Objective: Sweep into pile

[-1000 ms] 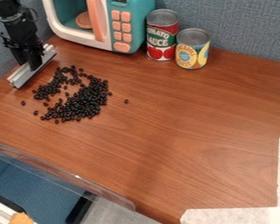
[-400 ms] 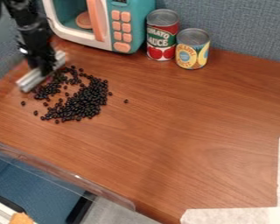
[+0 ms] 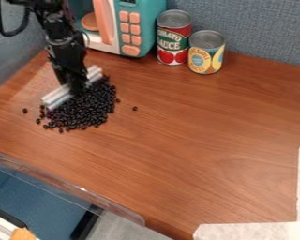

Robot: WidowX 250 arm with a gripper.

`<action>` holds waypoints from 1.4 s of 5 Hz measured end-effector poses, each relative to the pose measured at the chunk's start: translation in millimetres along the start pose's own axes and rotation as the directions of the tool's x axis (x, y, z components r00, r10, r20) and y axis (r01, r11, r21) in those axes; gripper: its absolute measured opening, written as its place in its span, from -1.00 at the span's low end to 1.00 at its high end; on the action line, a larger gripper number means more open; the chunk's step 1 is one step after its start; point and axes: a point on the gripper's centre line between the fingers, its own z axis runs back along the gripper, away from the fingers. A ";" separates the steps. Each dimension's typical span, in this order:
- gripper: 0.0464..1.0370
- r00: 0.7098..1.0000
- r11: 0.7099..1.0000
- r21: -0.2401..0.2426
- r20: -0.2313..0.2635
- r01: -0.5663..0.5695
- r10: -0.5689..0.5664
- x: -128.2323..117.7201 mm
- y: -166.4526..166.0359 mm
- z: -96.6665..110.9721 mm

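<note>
on the far left part of the counter (image 3: 209,140), along the left side of the dark beans (image 3: 86,110): holding the bar (image 3: 55,97) in the claw (image 3: 76,88), narrowed onto it near the middle. slants from near left to far right, with beans right up against it. looks like mid-task, with a push to the right as the likely step and most of the gathering done. mostly bunched in one heap, but ragged along the near edge, with one stray (image 3: 135,108) off to the right and a loner (image 3: 25,110) out to the left, behind the bar.

could go wrong first with that loner: likely to be missed by any push from here, and in need of a separate stroke. could also spill round the near end, because of so short an edge against so wide a heap. if tilted or lifted a little, may let beans slip underneath; if pressed too hard, may twist in the claw and fan the pile out. if pushed too fast, may send round beans rolling over smooth wood; if too far, may only shift the heap. best kept low, slow and short.
</note>
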 end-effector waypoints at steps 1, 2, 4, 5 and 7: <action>-0.37 1.000 0.999 -0.015 0.004 0.029 -0.029 0.5 -22.6 2.0; -0.37 0.999 0.999 -0.021 0.002 0.043 -0.043 2.5 -36.3 3.4; -0.37 0.996 0.996 -0.061 0.048 -0.065 0.068 10.6 -7.2 25.6; -0.37 0.987 0.987 -0.074 0.059 -0.144 0.148 -6.9 20.1 34.4; -0.37 0.935 0.934 -0.043 0.015 -0.354 0.355 -65.5 84.9 29.3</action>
